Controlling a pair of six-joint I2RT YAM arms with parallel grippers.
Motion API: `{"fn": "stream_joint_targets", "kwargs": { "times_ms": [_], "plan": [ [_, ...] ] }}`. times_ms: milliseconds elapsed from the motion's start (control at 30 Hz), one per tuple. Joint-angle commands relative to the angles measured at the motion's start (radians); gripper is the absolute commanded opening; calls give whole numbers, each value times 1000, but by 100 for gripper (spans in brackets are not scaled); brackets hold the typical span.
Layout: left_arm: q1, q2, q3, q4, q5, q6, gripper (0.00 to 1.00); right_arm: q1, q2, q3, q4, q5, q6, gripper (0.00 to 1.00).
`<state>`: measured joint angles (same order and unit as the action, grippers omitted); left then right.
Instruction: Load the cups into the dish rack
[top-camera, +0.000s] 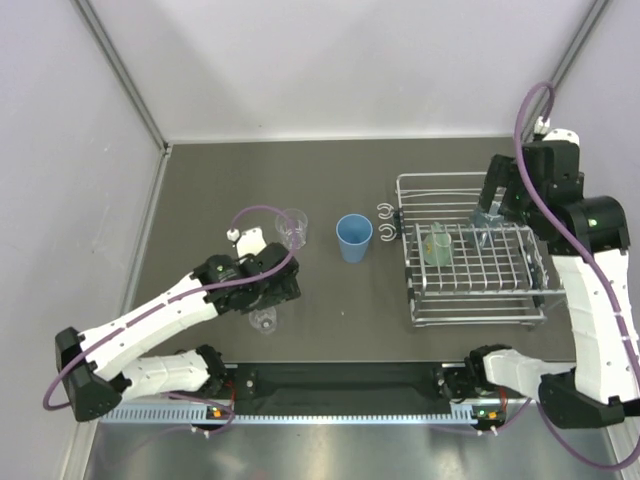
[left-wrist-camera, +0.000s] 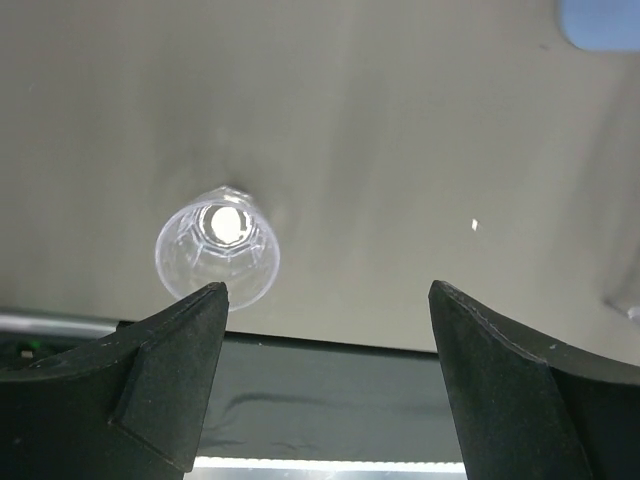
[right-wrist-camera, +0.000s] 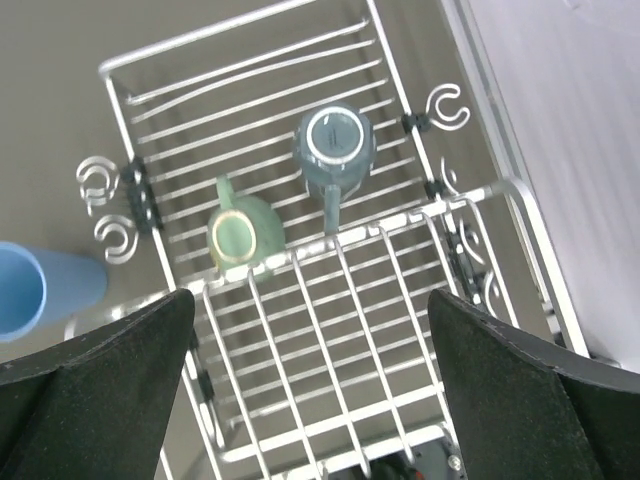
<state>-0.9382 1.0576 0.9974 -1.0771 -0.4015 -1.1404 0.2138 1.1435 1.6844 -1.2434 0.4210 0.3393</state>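
Note:
The silver wire dish rack (top-camera: 470, 290) stands at the right. In it are a teal-green mug (top-camera: 437, 245) and an upturned mug with a teal handle (top-camera: 486, 226). Both show in the right wrist view, the green mug (right-wrist-camera: 243, 232) and the upturned mug (right-wrist-camera: 335, 148). My right gripper (top-camera: 497, 205) hangs open and empty above the rack (right-wrist-camera: 310, 296). A blue tumbler (top-camera: 353, 238) and a clear tumbler (top-camera: 293, 228) stand mid-table. A smaller clear cup (top-camera: 263, 320) stands nearer me. My left gripper (top-camera: 272, 298) is open above it, with the cup (left-wrist-camera: 217, 252) just beyond its left fingertip (left-wrist-camera: 328, 288).
Two curled hooks (top-camera: 385, 221) stick out of the rack's left side toward the blue tumbler, which also shows in the right wrist view (right-wrist-camera: 30, 290). A black strip (top-camera: 340, 378) runs along the table's near edge. Grey walls close in the table at the back and sides.

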Motion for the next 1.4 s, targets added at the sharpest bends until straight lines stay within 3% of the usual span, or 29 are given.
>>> {"fn": "stream_joint_targets", "kwargs": {
  "times_ms": [0,267,467,567,800,1033,1233,1267,1300,1367],
  "plan": [
    [-1,53,44,-84,-50,-145,87,1,-92,50,-73,-75,-121,100],
    [-1,240,93,-196,-54,-274,77,2,-133,185,-192,-97,-103,100],
    [4,340,96,-231,-43,-303,75,2,-160,114,-206,-102,-79,100],
    [6,366,89,-219,-40,-305,73,2,-182,87,-194,-128,-71,100],
    [13,377,43,-178,-46,-317,54,2,-208,60,-156,-217,-46,100],
    [27,401,18,-165,-56,-320,51,2,-234,55,-116,-315,-23,100],
    [41,415,0,-135,-50,-305,35,1,-246,40,-94,-373,-17,100],
    [44,415,-2,-130,-48,-300,28,2,-245,38,-93,-378,-17,100],
    [45,416,-3,-127,-40,-297,14,2,-246,37,-93,-378,-17,100],
    [50,417,-8,-119,-36,-292,6,2,-251,37,-91,-380,-14,100]
  ]
}}
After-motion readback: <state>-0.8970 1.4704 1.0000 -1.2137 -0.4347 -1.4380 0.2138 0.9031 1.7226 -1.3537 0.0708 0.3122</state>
